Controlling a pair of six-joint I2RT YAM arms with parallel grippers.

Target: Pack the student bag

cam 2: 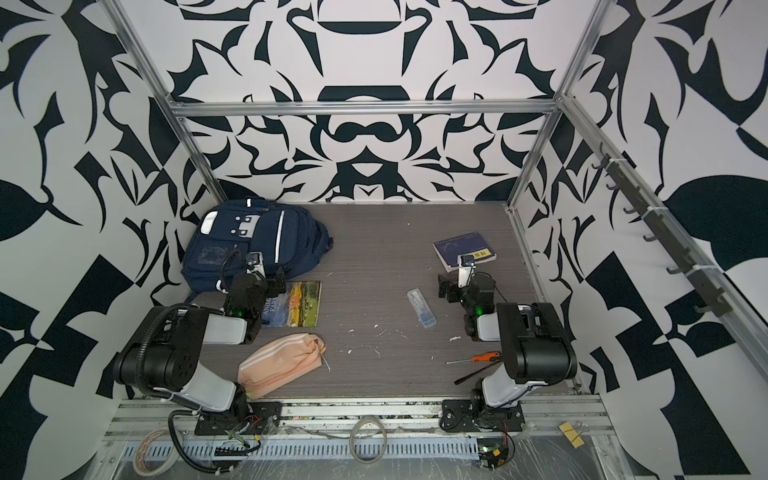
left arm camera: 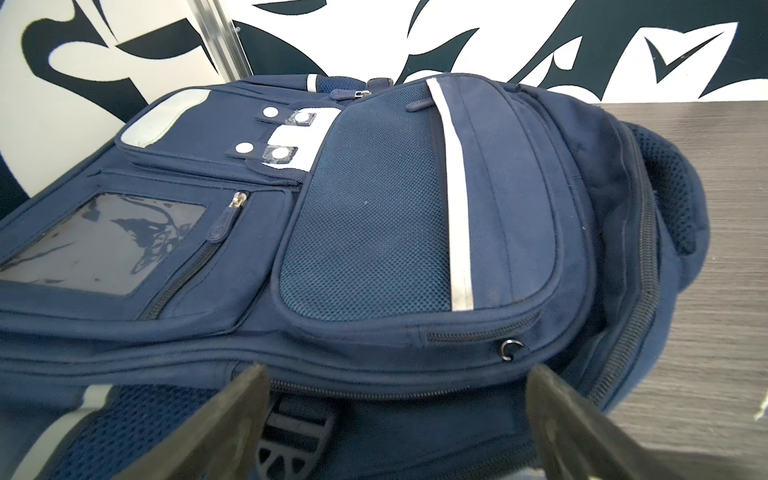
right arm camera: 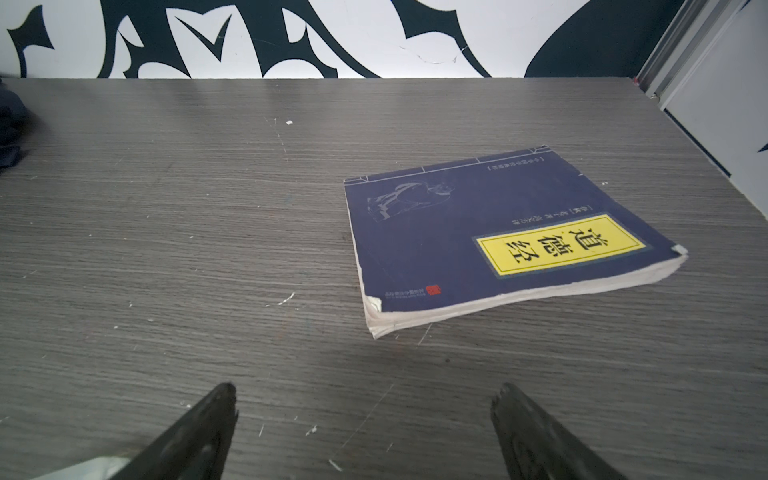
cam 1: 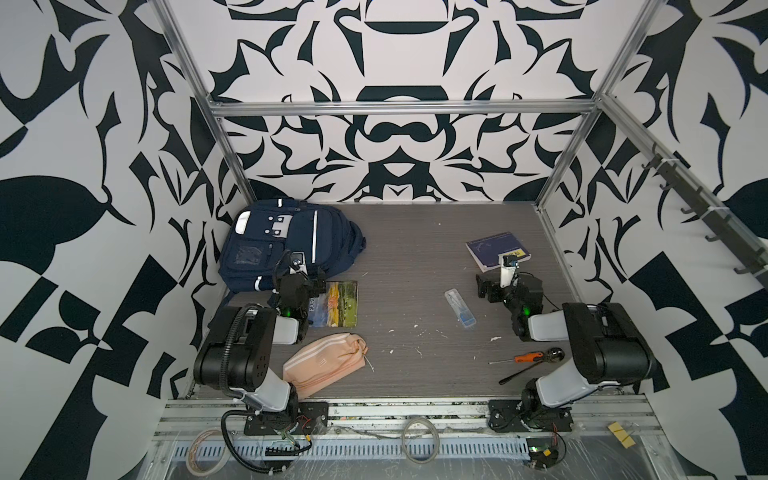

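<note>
Nearest to me runs the front rail (cam 1: 395, 409), both arm bases bolted to it. Far left at the back of the table (cam 1: 415, 257), the student bag (cam 1: 286, 241) lies flat, front panel up, tucked into the wall corner, every zip I can see drawn closed. Over its near edge hangs the left gripper (left arm camera: 397, 372), jaws spread wide, holding nothing. I judge the step to be opening the bag, and it wants care: pinch a metal pull, not cloth, and run along the teeth, since soft fabric will likely bunch and drag unless the other arm braces it. Rightward lie a pink pouch (cam 1: 324, 365), a picture book (cam 1: 336, 303), a clear case (cam 1: 460, 308), then a blue book (right arm camera: 498, 237), with the right gripper (right arm camera: 365, 390) wide open and empty just short of it, and a screwdriver (cam 1: 525, 357) nearer that arm's base.

Only the left wrist view shows the small zip ring (left arm camera: 509, 349) and the teeth beside it; in both top views they cannot be made out. Only the right wrist view shows the book's frayed corners and the characters on its yellow label.
</note>
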